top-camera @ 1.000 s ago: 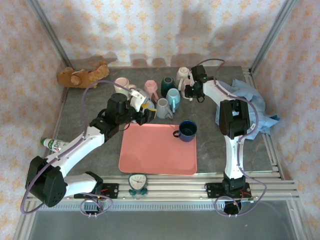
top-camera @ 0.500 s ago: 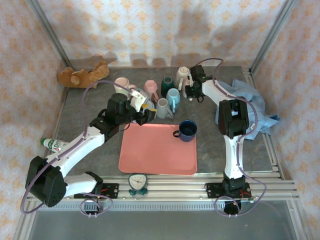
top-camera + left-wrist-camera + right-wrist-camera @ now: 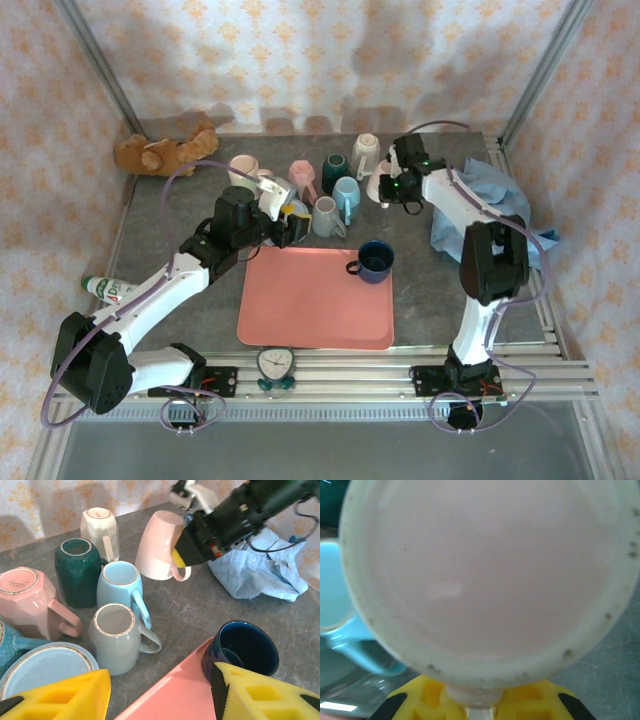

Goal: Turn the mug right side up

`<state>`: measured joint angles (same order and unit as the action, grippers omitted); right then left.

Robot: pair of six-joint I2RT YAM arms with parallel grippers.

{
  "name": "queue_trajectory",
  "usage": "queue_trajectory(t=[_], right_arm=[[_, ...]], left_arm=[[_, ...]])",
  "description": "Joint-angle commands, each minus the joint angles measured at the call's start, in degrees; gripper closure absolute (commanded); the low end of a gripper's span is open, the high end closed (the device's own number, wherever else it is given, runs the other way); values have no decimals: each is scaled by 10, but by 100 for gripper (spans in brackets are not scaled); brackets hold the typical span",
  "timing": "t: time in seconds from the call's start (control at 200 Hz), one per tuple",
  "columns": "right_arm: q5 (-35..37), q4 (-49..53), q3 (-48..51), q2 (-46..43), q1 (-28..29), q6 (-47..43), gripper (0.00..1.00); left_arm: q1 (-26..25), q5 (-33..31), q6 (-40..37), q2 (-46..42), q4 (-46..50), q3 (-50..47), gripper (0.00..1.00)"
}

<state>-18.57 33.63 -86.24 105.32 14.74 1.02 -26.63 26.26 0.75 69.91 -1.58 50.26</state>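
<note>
A pale pink mug (image 3: 159,545) hangs tilted above the grey table, base uppermost. My right gripper (image 3: 186,555) is shut on its handle. The right wrist view looks straight at the mug's round end (image 3: 485,580), with the handle pinched between the yellow pads (image 3: 432,700). From above, this mug (image 3: 381,187) sits at the right gripper (image 3: 393,186), right of the mug cluster. My left gripper (image 3: 160,690) is open and holds nothing. It hovers over the tray's far edge, left of a grey mug (image 3: 117,637) and a navy mug (image 3: 245,647).
The cluster holds an upside-down white mug (image 3: 100,527), dark green mug (image 3: 77,570) and pink mug (image 3: 30,597), plus an upside-down light blue mug (image 3: 120,587). A pink tray (image 3: 315,300) lies in front, a blue cloth (image 3: 490,200) to the right, and a teddy bear (image 3: 165,150) at back left.
My right gripper has shut on the pale pink mug's handle and raised it tilted off the table, its arm swinging out to the right. The left arm has stayed put.
</note>
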Motion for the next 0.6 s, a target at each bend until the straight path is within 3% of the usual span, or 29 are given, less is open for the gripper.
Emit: queue_trajectory(t=[0.0, 0.15, 0.205, 0.34, 0.595], right_arm=[[-41, -67, 24, -89, 4, 45, 100], [-87, -123, 73, -171, 4, 95, 100], [-104, -142, 86, -195, 4, 115, 100], [-144, -193, 114, -247, 4, 165, 100], [-206, -311, 171, -313, 10, 264, 100]], left_arm=[[0, -18, 55, -4, -28, 15, 44], [2, -30, 122, -4, -27, 26, 43], [2, -38, 152, -5, -70, 9, 42], [2, -58, 285, -6, -175, -33, 39], [-37, -93, 484, -13, -226, -12, 34]])
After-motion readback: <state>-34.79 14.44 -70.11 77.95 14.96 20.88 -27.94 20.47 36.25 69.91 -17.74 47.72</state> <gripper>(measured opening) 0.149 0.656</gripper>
